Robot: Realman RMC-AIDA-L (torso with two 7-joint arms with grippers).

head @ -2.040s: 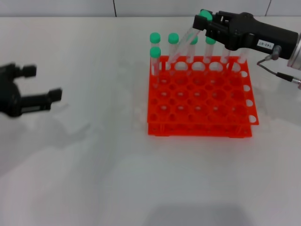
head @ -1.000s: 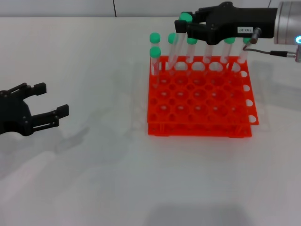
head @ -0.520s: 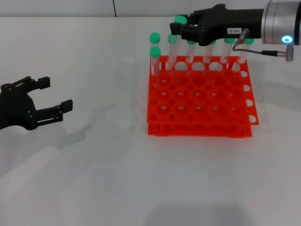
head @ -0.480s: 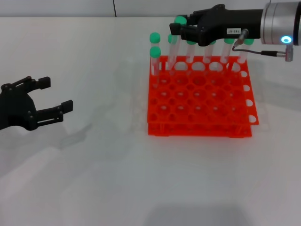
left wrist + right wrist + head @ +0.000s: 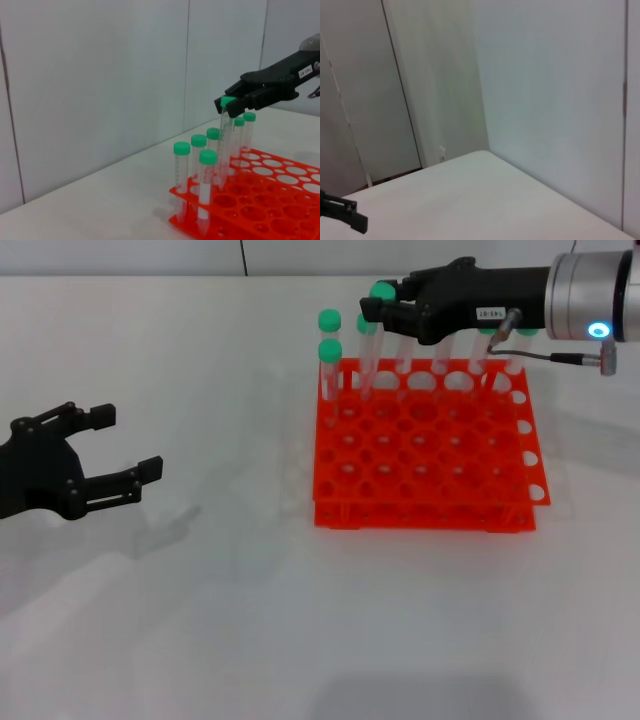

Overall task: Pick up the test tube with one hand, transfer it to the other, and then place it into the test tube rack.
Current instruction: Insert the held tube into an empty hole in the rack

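Observation:
My right gripper (image 5: 380, 308), black with a white label on a silver forearm, is shut on the test tube (image 5: 371, 345) just under its green cap. The tube hangs tilted over the back left part of the orange-red test tube rack (image 5: 430, 502). Its lower tip is at the back row of holes; I cannot tell whether it is inside one. The left wrist view shows the same gripper (image 5: 229, 107), the tube (image 5: 223, 145) and the rack (image 5: 260, 210). My left gripper (image 5: 128, 443), all black, is open and empty, well above the table far left of the rack.
Several other green-capped tubes (image 5: 329, 350) stand upright in the rack's back rows and left corner, close around the held tube. A thin cable (image 5: 520, 352) hangs from the right wrist above the rack's back right. A tip of the left gripper (image 5: 345, 214) shows in the right wrist view.
My right gripper has moved left along the rack's back row with the tube, and the forearm has come further into view. My left gripper has drifted slightly right, still open.

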